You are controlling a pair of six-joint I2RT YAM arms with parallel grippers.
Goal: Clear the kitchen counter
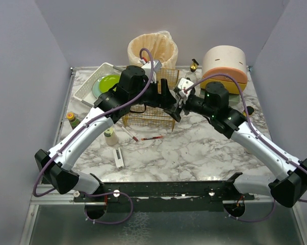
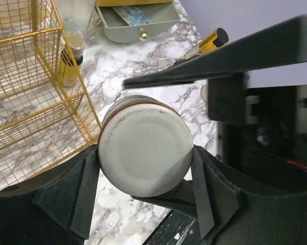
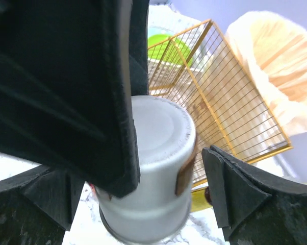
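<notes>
Overhead, the kitchen counter (image 1: 194,148) fills the middle of the frame, with both arms reaching in to meet at its centre, beside a gold wire basket (image 1: 148,116).

I read this as a hand-over of one item in mid-air. In the left wrist view, the left gripper (image 2: 145,168) pinches a white canister (image 2: 143,145), with a pad pressed against each side of it. In the right wrist view, the right gripper (image 3: 143,173) is spread wide and straddles the same canister. Its finger at the lower right stands just off the canister's brownish label, with a sliver of gap.

The next move, as I judge it, calls for the right gripper to back away before the left carries the canister off.

Hard to make out:
- Overhead, the grippers hide the canister almost completely.
- In the right wrist view, the left gripper's dark finger fills the upper left and covers much of my right gripper's other finger.
- I cannot read the label.
- I cannot tell where the canister should go.
- Small bottles (image 1: 72,120) wait at the left of the counter.
</notes>
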